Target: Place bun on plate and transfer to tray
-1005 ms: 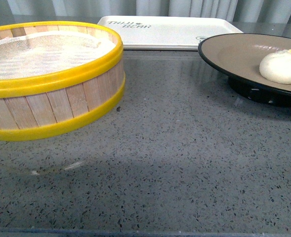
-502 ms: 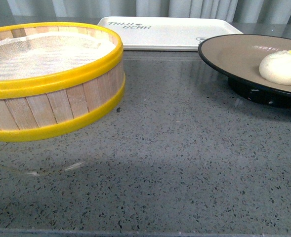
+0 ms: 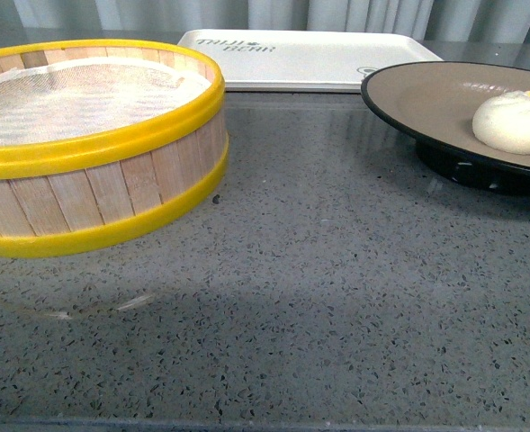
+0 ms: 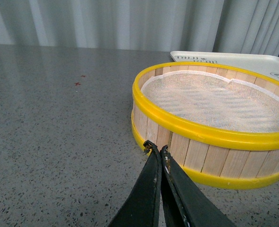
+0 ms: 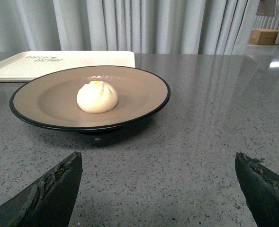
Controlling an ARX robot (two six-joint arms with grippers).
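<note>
Cream bun on plate, beyond right jaws.

Dark lettering on the tray, seemingly "BEAR", otherwise illegible.

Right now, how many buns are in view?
1. The bun sits on the plate, right of the steamer basket. The basket shows only cloth, though its near rim may hide a strip.

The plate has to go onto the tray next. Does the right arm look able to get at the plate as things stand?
Probably yes. In the right wrist view the right gripper faces the plate with jaws wide open, and only bare tabletop lies between them.
</note>
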